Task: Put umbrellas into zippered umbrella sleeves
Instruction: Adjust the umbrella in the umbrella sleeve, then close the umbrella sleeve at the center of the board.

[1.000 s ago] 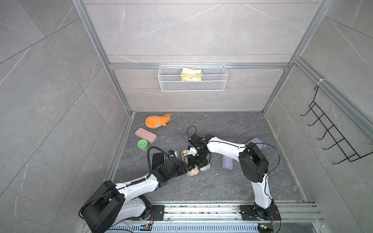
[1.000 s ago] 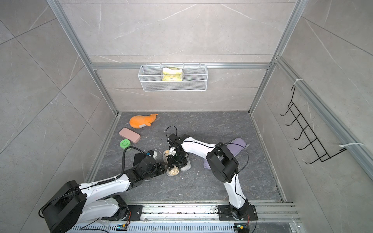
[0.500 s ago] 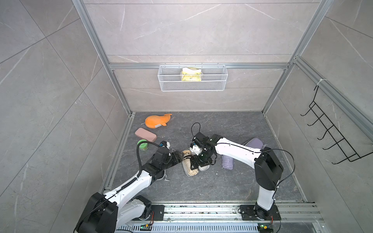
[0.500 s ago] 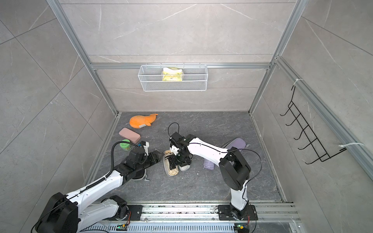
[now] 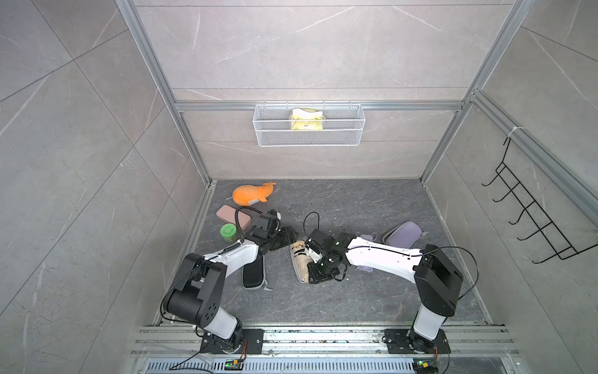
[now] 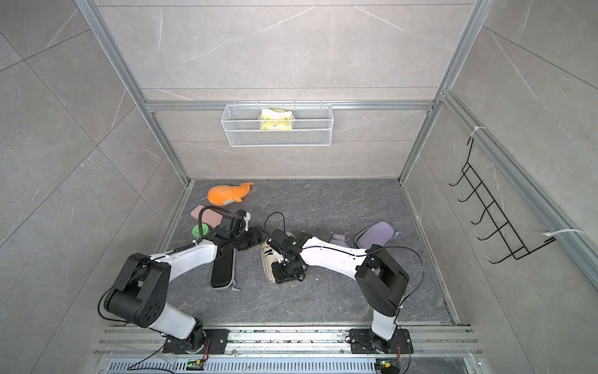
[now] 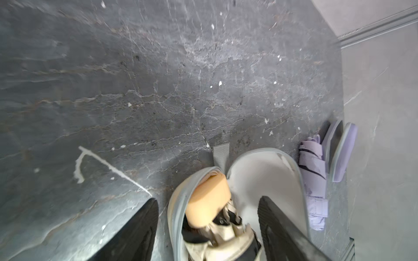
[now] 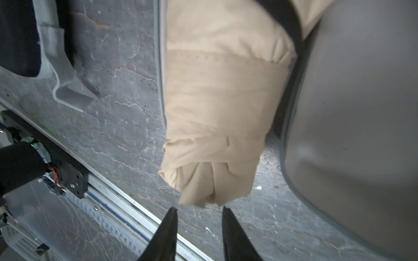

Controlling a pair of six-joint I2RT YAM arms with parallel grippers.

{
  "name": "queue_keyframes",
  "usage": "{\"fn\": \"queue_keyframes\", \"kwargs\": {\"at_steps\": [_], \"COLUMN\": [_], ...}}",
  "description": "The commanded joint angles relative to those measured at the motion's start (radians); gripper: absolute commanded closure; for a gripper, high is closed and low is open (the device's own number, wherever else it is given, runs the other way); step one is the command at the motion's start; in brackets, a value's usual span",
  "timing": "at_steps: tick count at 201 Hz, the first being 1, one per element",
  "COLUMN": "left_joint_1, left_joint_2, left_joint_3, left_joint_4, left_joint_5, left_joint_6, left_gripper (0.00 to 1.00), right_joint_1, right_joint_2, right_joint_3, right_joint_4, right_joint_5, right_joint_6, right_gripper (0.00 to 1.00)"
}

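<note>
Top views: the beige umbrella [image 5: 301, 263] lay inside the open cream sleeve [image 5: 293, 260], mid-floor [image 5: 339, 301], running front to back. The left gripper [image 5: 284, 238] sat at the sleeve's far end and the right gripper [image 5: 315, 275] at its near end, low over the umbrella. Finger spacing was unreadable from up there. The black sleeve [image 5: 252, 275] lay left of the cream one, its far end under the left arm. The lavender sleeve [image 5: 403, 234] sat ajar off to the right. The lavender umbrella [image 6: 339, 240] lay beside it, mostly under the right arm. An orange whale [image 5: 250, 196], pink case [image 5: 226, 213] and green tub [image 5: 229, 232] sat back-left, well apart from the sleeves.

Left wrist: fingers [image 7: 135, 230] were spread wide, one on each side of the cream sleeve's [image 7: 260, 171] end. The umbrella's [image 7: 210, 208] tan handle cap lay between them, seated in the sleeve half. No contact with either finger was visible. The lavender umbrella [image 7: 313, 180] and lavender sleeve [image 7: 341, 153] lay beyond, by the wall.

Right wrist: fingers [image 8: 167, 232] stood a narrow gap apart, bare floor showing between them, pinching nothing. The umbrella's [image 8: 221, 113] fabric end lay just past the fingertips; contact couldn't be told. The sleeve's grey-lined lid [image 8: 350, 135] stood right beside the umbrella.
</note>
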Motion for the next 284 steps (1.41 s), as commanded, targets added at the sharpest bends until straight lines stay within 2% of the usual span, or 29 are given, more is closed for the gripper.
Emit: {"fn": "queue_keyframes", "kwargs": {"at_steps": [1, 29, 64, 105, 153, 164, 187, 212, 227, 244, 284], "left_joint_1": [0.003, -0.003, -0.007, -0.005, 0.032, 0.050, 0.075, 0.076, 0.073, 0.060, -0.040], "left_joint_2": [0.056, 0.119, 0.143, 0.140, 0.026, -0.014, -0.089, -0.155, -0.202, -0.247, -0.255], "left_joint_3": [0.036, -0.001, -0.071, -0.092, -0.068, -0.065, -0.064, -0.114, -0.166, -0.221, -0.292], "left_joint_4": [0.089, 0.188, 0.275, 0.296, 0.155, 0.119, 0.045, 0.032, 0.037, 0.057, 0.154], "left_joint_5": [0.076, 0.142, 0.177, 0.191, 0.152, 0.143, 0.124, 0.115, 0.098, 0.076, 0.001], "left_joint_6": [0.014, -0.047, -0.097, -0.112, -0.073, -0.068, -0.056, -0.094, -0.132, -0.183, -0.268], "left_gripper": [0.30, 0.36, 0.42, 0.44, 0.32, 0.26, 0.21, 0.20, 0.20, 0.20, 0.20], "right_joint_1": [0.000, 0.000, 0.000, -0.002, -0.027, -0.048, -0.132, -0.250, -0.332, -0.404, -0.439], "right_joint_2": [0.035, 0.084, 0.151, 0.188, 0.042, -0.005, -0.114, -0.195, -0.189, -0.130, 0.005], "right_joint_3": [0.034, 0.083, 0.043, 0.019, 0.018, 0.007, -0.025, -0.032, -0.032, -0.028, 0.021], "right_joint_4": [0.057, 0.075, 0.115, 0.134, 0.063, 0.032, -0.017, -0.046, -0.022, 0.050, 0.194], "right_joint_5": [0.046, 0.085, 0.089, 0.083, 0.023, -0.003, -0.042, -0.011, -0.023, -0.117, -0.296], "right_joint_6": [0.024, 0.017, 0.017, 0.013, -0.045, -0.068, -0.111, -0.167, -0.194, -0.203, -0.204], "right_gripper": [0.68, 0.72, 0.75, 0.74, 0.53, 0.48, 0.38, 0.23, 0.16, 0.13, 0.08]}}
